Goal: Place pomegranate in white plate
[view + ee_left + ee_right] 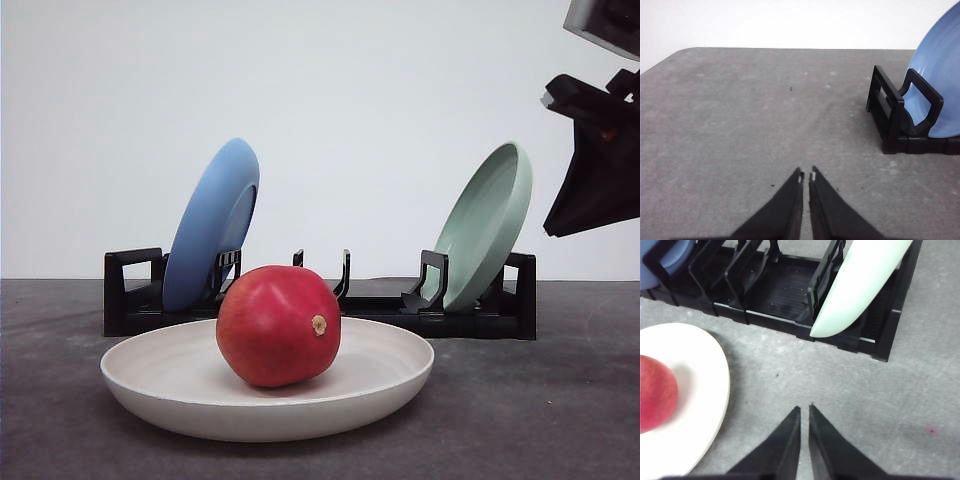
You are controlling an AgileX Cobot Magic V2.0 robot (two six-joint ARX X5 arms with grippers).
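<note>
The pomegranate (278,325) sits in the white plate (180,385), resting about at the dish's middle with its tan nub turned toward the near right, and nothing is touching it. From where things lie, the placing itself looks done and what is in hand is the tail of the job, the arms getting clear. The right arm hangs high at the far right of the front view, well above the table and well apart from the fruit. Its wrist camera looks down on the right gripper (804,410), whose two dark fingers are drawn nearly together with just a thin slit between them and nothing held. Below it is bare grey table (900,390), the plate's rim off to the left and the black dish rack (775,300) beyond, with the pale green plate (860,285) leaning in its right slots. The left gripper (806,175) is likewise closed to a sliver and empty, hovering over open table with the rack's left end and the blue plate (940,65) just to its right. I'd judge the next move calls for little: the arms need only stay clear of the rack, and the fruit looks settled enough not to roll.
</note>
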